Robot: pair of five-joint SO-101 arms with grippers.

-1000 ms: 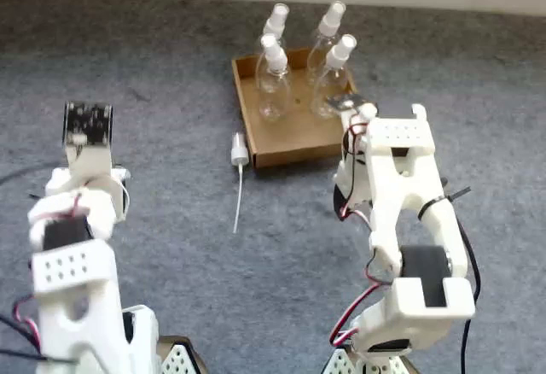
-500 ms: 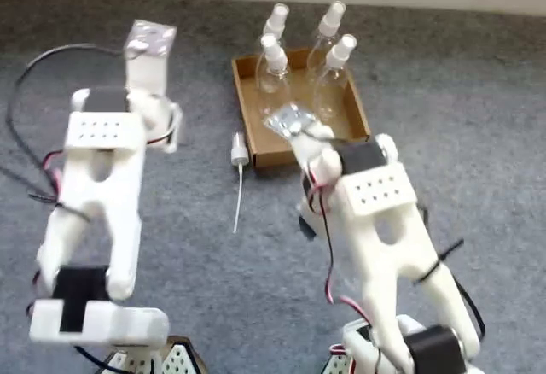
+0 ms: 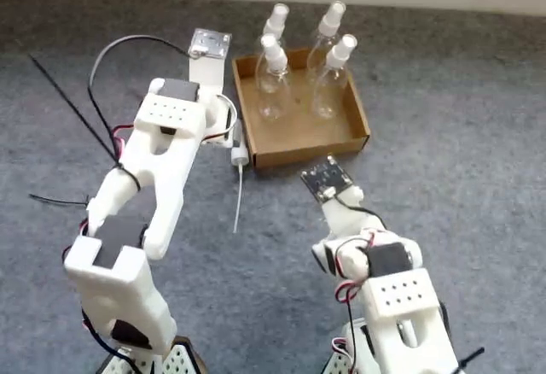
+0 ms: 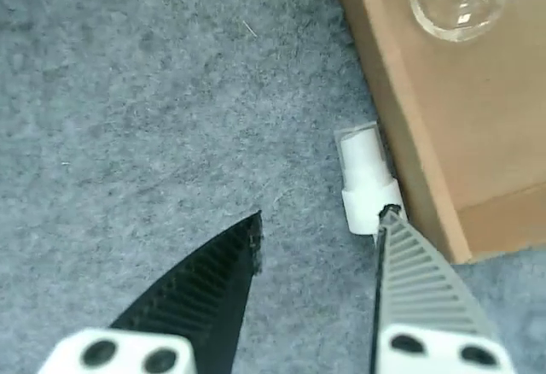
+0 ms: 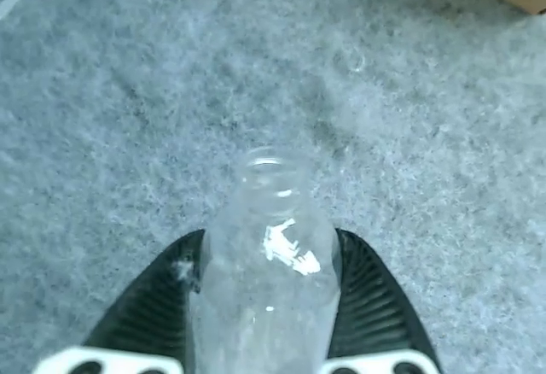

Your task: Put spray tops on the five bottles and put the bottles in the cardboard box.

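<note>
- Left claw: open, jaws spread wide, low over the carpet; the grey fingertip is at the collar of the loose top, the black one well off to the other side
- Top: lies on its side on the carpet, flush against the outer wall of the box, near a corner; in the high view its tube trails away from the box toward the arm bases
- Right claw: closed on the bare bottle, one jaw on each side of the shoulder, neck open, over carpet short of the box
- Four capped bottles: upright in the box, grouped in its far half
- Risk 1: there is no gap between top and box wall, so the grey jaw could land on the top or ride up the cardboard; closing would then shove the top along the wall or nudge the box instead of gripping
- Risk 2: the tube is long and thin; lifted by the head it may drag on the carpet pile, swing, and miss the narrow neck
- Risk 3: clear smooth bottle held by two jaws only; a push from the top going on could tilt it or slide it down in the grip
- Hidden: the left wrist view cuts off the tube; the high view covers both claws with their arms; the bottle's base is cut off, so it is possibly resting on the carpet, possibly lifted, not resolved
</note>
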